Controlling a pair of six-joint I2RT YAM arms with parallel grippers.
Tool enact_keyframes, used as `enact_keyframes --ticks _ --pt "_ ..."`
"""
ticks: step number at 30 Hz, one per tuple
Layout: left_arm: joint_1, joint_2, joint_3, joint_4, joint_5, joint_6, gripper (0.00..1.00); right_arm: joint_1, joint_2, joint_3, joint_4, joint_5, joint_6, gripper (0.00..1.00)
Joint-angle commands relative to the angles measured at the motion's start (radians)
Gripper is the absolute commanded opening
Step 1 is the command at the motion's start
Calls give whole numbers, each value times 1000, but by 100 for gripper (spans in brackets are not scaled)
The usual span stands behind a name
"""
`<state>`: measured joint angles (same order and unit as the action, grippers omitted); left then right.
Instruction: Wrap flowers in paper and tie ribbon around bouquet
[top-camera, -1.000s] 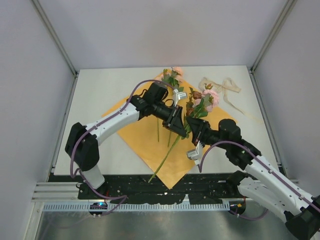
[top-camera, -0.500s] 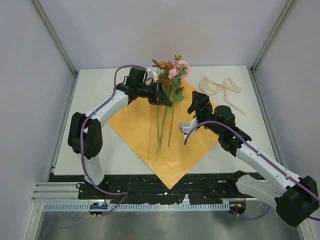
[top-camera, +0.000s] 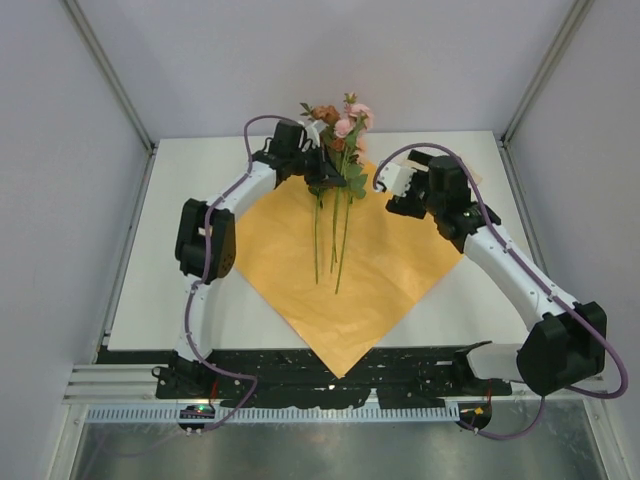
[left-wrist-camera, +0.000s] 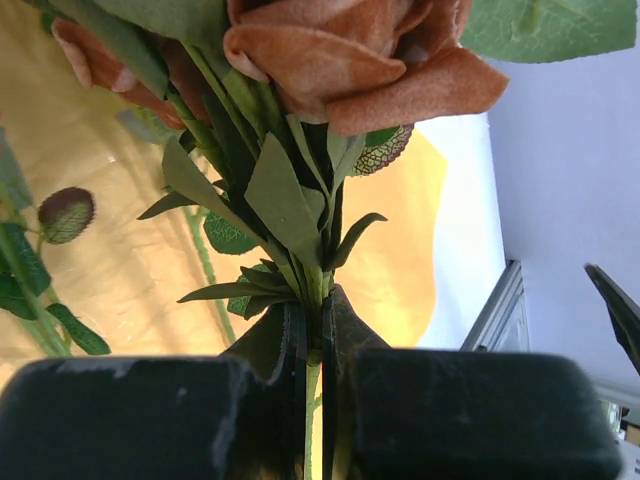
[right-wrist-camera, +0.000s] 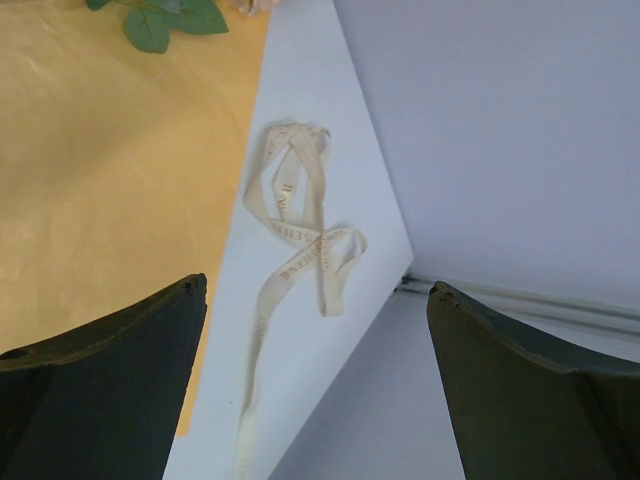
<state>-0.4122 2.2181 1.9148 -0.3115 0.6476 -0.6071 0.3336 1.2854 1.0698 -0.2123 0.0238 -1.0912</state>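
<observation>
The left end effector (top-camera: 322, 178) grips the green-stemmed pink and rust-brown flowers (top-camera: 340, 128) over the far corner of the orange paper sheet (top-camera: 290, 262), while the right end effector (top-camera: 393, 185) gapes wide near the cream-white fabric ribbon (right-wrist-camera: 300, 215), far right on the worktop (top-camera: 190, 190).

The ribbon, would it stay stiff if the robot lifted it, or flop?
Probably floppy: the ribbon lies in loose loops flat on the table. Likely very light too, since it looks thin and narrow. It would probably dangle from wherever it's pinched.
</observation>
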Motion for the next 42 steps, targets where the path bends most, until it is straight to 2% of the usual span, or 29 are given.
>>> enact_keyframes --ticks 1,5,10,16,22,24,28,30,31,33,37,42 --pt "0 35 20 32 -54 -20 0 -25 35 74 -127 -51 198 95" --pt "1 89 42 -1 -65 -20 1 -37 83 116 -183 -85 246 95" --pt "3 109 44 -54 -95 -34 32 -47 170 196 -297 -143 332 95" --pt "4 -1 -8 -162 -143 -14 50 -74 258 292 -384 -223 435 95" --pt "4 -199 -146 -224 -118 6 56 -114 359 401 -484 -344 572 96" --pt "7 -279 -235 -225 -132 38 56 -129 399 429 -518 -408 638 99" --pt "50 -396 -453 -169 -157 81 39 -151 477 423 -539 -551 759 89" --pt "65 -402 -503 -173 -155 111 27 -150 517 409 -524 -611 815 81" --pt "69 -397 -522 -167 -149 122 22 -150 544 403 -515 -630 832 73" --pt "70 -380 -549 -138 -123 133 14 -150 578 383 -455 -686 881 65" --pt "67 -315 -553 -103 -94 116 11 -150 633 340 -348 -714 978 57" --pt "58 -223 -536 -81 -80 96 5 -143 718 326 -300 -719 1050 45"
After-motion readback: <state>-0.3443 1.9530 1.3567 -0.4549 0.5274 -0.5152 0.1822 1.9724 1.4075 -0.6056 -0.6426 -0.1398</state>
